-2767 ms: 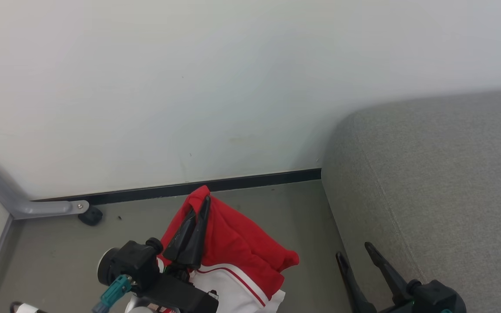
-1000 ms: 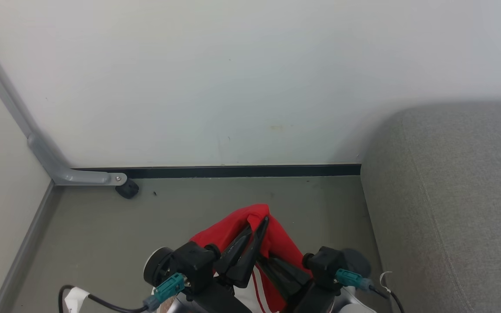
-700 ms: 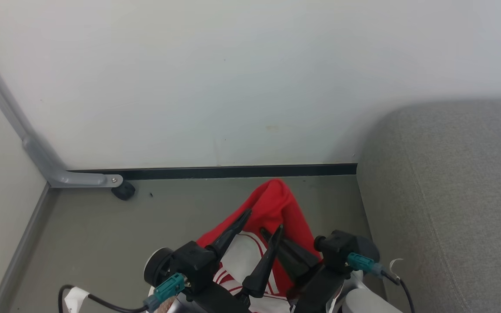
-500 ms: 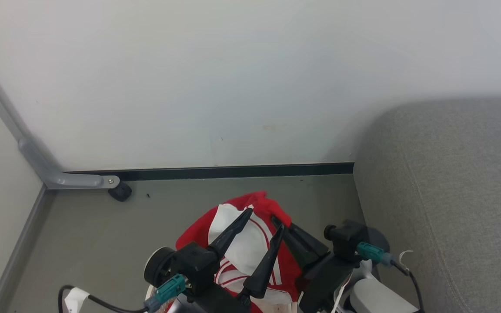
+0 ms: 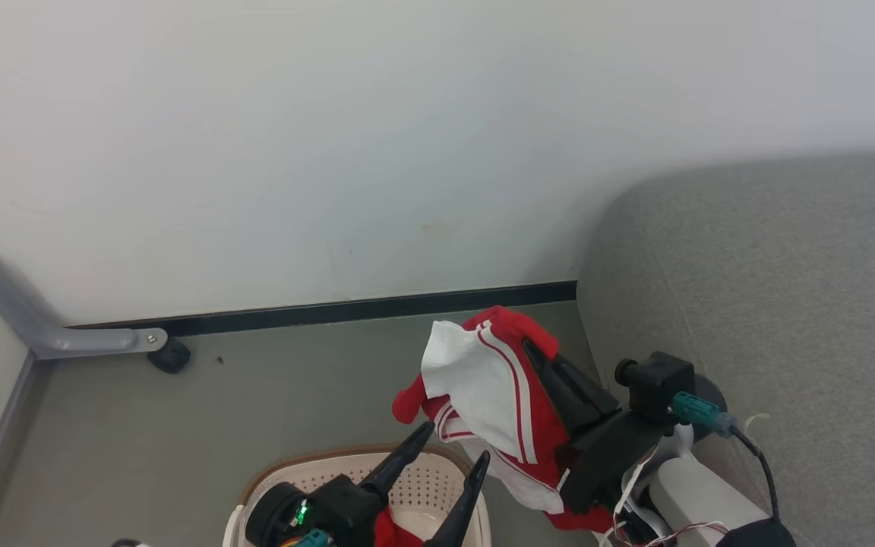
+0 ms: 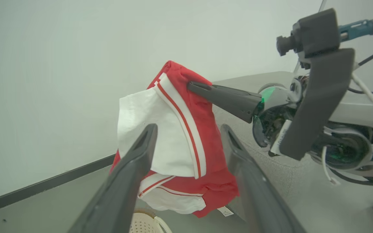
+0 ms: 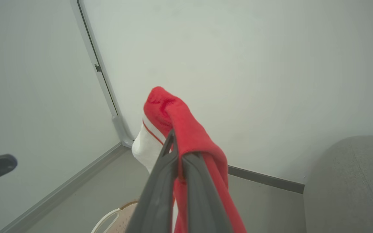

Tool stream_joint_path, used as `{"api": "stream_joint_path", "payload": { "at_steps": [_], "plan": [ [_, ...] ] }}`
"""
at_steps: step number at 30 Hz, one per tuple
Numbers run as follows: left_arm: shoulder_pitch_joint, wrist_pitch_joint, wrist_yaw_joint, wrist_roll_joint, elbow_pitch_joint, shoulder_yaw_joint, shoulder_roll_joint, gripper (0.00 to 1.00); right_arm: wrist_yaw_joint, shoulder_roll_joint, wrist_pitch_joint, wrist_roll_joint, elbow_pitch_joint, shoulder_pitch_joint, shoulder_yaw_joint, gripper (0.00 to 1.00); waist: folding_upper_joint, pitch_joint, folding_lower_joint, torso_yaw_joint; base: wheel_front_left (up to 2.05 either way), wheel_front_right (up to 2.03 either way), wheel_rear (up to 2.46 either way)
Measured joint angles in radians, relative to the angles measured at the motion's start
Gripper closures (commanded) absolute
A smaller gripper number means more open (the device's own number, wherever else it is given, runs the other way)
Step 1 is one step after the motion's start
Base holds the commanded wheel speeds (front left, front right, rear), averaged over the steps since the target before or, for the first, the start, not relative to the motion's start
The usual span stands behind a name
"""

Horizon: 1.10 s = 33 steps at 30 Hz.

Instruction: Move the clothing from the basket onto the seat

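Against the white wall [image 5: 331, 152], right gripper [image 5: 535, 351] pinches the clothing [image 5: 483, 387] aloft near the seat [image 5: 787, 304]; left gripper [image 5: 454, 442] gapes empty over the basket [image 5: 316, 460].

clothing [image 5: 483, 380]: red, white panels, red-white stripe trim | basket [image 5: 426, 490]: cream, brown rim | seat [image 5: 787, 304]: grey

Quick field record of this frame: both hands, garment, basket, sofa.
right hand: shut on the garment, holding it up in the air
left hand: open, holding nothing, over the basket
garment: red with white panel and stripe trim; hangs from the right hand, not yet on the sofa
basket: on the floor, some red fabric inside
sofa: grey, on the robot's right of the garment
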Motion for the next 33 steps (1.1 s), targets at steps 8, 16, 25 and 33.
{"api": "stream_joint_path", "payload": {
  "at_steps": [8, 16, 25, 33],
  "plan": [
    [0.014, 0.000, 0.001, 0.027, -0.001, -0.014, 0.001, 0.00, -0.009, -0.025, -0.008, 0.015, -0.001, -0.017, -0.044, 1.00, 0.0000, 0.009, 0.0000, -0.065, 0.00, 0.00, 0.00],
    [0.014, 0.007, 0.001, 0.035, -0.008, -0.031, 0.000, 0.00, -0.027, -0.062, -0.008, 0.016, -0.017, -0.017, -0.096, 1.00, 0.0000, 0.030, 0.0000, -0.136, 0.00, 0.00, 0.00],
    [-0.003, 0.017, 0.001, 0.053, -0.022, -0.043, 0.001, 0.00, -0.053, -0.091, -0.009, 0.024, -0.062, -0.017, -0.164, 1.00, 0.0000, 0.083, 0.0001, -0.201, 0.00, 0.00, 0.00],
    [-0.034, 0.030, 0.000, 0.060, -0.036, -0.044, 0.006, 0.00, -0.067, -0.103, -0.009, 0.024, -0.090, -0.035, -0.209, 1.00, 0.0000, 0.131, 0.0001, -0.251, 0.00, 0.00, 0.00]
  ]
}}
